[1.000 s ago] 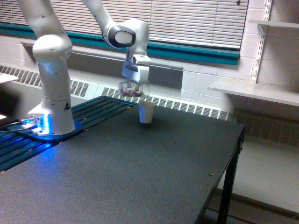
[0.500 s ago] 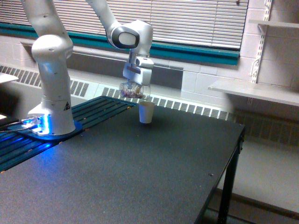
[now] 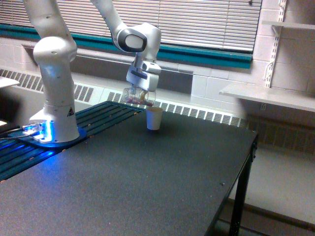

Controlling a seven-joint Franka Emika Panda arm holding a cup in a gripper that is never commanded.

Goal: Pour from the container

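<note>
The gripper [image 3: 140,91] pinches the clear plastic cup [image 3: 136,96], tilted, with reddish bits gathered near its lip. Just below and to the exterior view's right stands the white paper cup [image 3: 154,118]. Its mouth is narrow; a faster tilt could scatter bits onto the black table [image 3: 162,187].

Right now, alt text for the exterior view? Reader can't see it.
A white robot arm's gripper holds a clear plastic cup of reddish-brown bits tipped on its side just above a white paper cup standing on a black table. Window blinds and a radiator grille run behind.
</note>
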